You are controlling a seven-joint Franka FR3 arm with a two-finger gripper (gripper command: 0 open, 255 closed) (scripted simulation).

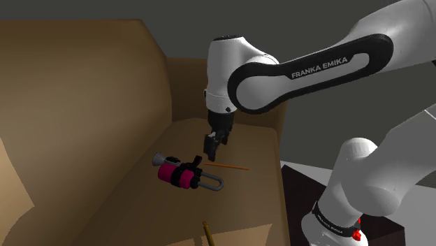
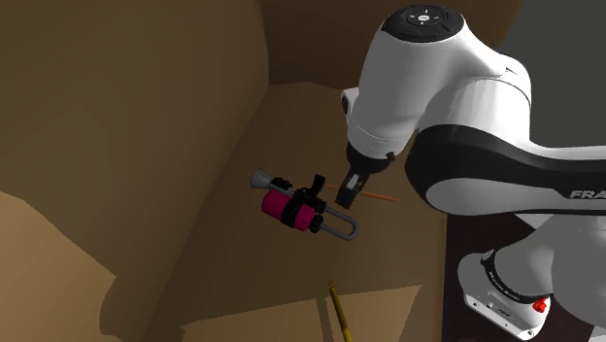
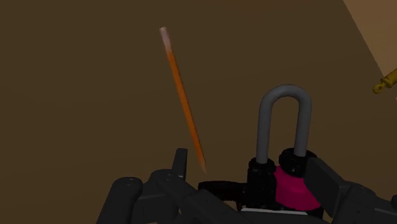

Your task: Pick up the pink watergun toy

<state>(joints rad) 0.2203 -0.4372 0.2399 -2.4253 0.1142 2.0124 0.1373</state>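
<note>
Wrist view showed the gripper (image 3: 248, 167) spread wide, its two black fingers (image 3: 137, 197) well apart and clasping nothing, with the pink watergun toy (image 3: 292, 189) lying on the brown seat cushion (image 1: 251, 136) in the gap between them, closer to one finger than the other. The toy's grey loop handle (image 3: 284, 95) pointed away from the hand, and an orange pencil (image 3: 184, 102) lay just beside the toy, its tip near the black fittings at the toy's middle. From the shoulder view the hand appeared to hang above the cushion, a little to that view's right of the toy and not yet down on it. To do this step well, the hand likely needed to shift so the pink barrel sat centred between the fingers, then descend straight until they straddled the barrel, not the thin loop. Closing across the rounded pink body seemed the firmer hold. The pencil was a risk, since a finger landing on it could skid or pinch it along. A yellowish stick (image 3: 385, 83) lay well apart and mattered little.
</note>
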